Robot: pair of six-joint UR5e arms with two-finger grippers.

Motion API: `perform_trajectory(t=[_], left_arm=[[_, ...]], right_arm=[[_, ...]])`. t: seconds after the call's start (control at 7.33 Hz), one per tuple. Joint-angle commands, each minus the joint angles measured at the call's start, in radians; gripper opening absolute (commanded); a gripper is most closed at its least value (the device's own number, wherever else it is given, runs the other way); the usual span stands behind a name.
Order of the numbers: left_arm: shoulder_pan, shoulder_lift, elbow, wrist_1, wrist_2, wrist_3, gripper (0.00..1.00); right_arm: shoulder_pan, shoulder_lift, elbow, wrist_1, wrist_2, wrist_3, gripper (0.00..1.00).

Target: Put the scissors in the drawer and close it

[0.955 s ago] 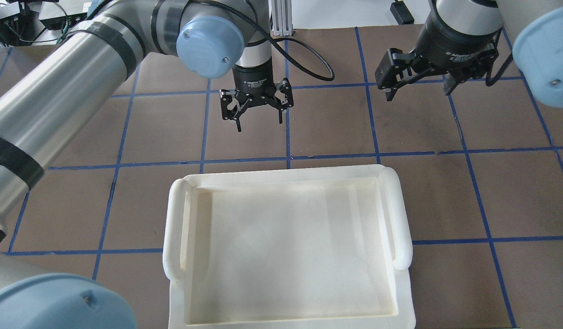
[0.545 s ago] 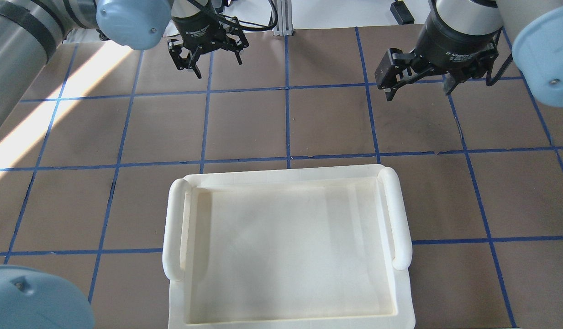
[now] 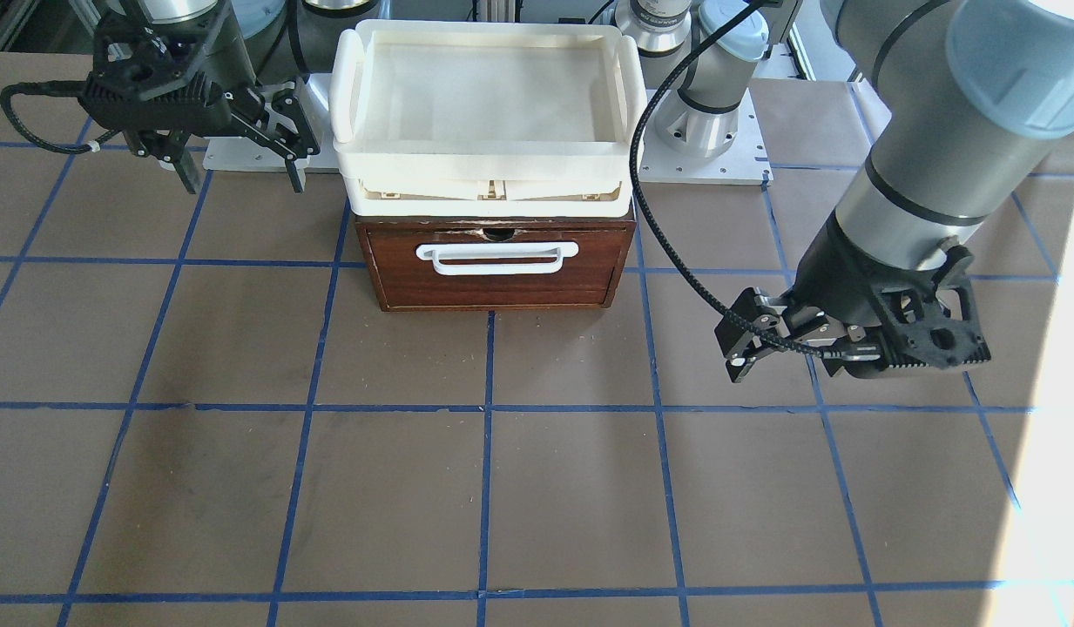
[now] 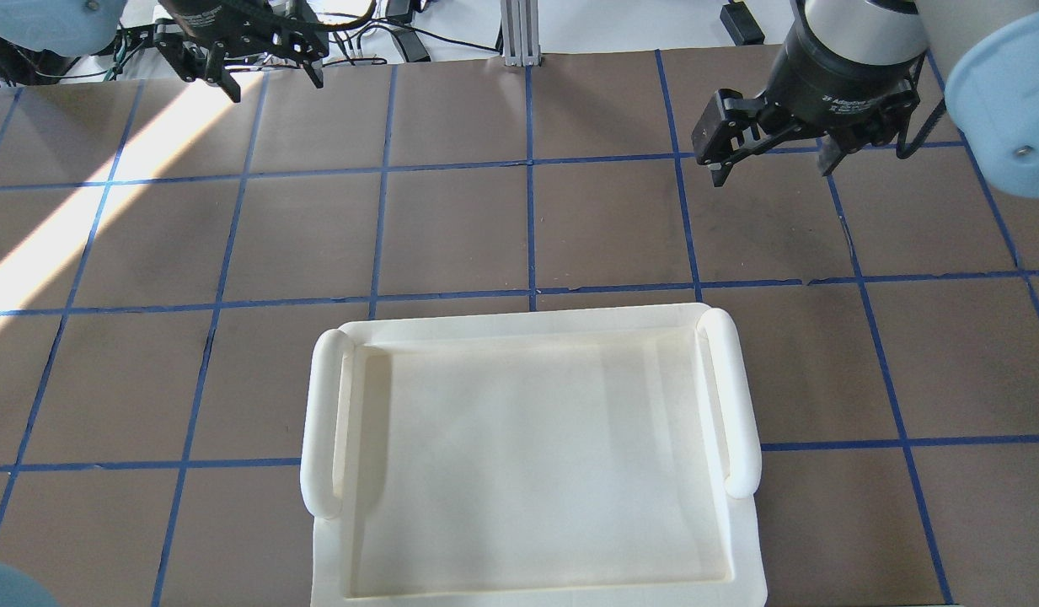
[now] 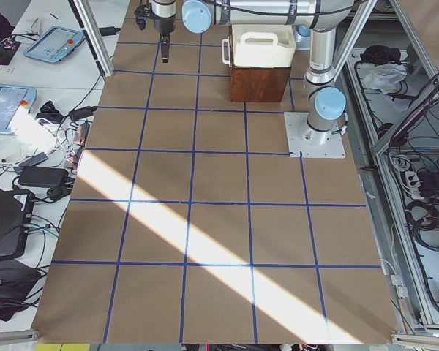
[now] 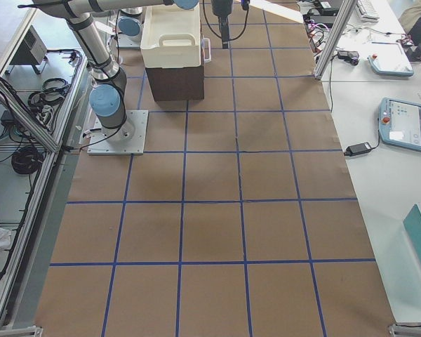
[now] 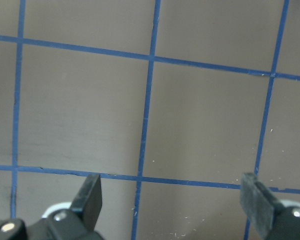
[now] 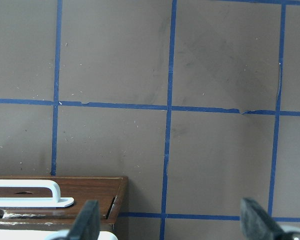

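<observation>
Brown paper gridded with blue tape covers the worktop [image 3: 502, 488]; the drawer [image 3: 502, 292] sits with its dark front flush shut under a cream tray [image 3: 493, 165], just beside the right end effector [image 4: 772, 164] on its inner side, and well apart from the left end effector [image 4: 270, 80]; both end effectors gape wide and hold nothing. We find the scissors in no view; perhaps they lie inside. If not, we would take the white handle [image 3: 497, 266] at its middle and pull squarely, sparing the tray.
</observation>
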Motion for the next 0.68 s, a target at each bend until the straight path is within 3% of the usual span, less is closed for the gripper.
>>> perform_trajectory(t=[0.0,0.27,0.55], left_arm=[[0.022,0.1,-0.047,-0.086,0.072,0.047,1.0],[0.024,0.195,-0.168,-0.084,0.083,0.048,1.0],[0.027,0.22,-0.196,-0.085,0.082,0.048,1.0]], right_arm=[[0.0,-0.001,0.0,0.001,0.0,0.0,1.0],[0.0,-0.001,0.008,-0.002,0.0,0.0,1.0],[0.0,-0.001,0.008,-0.004,0.0,0.0,1.0]])
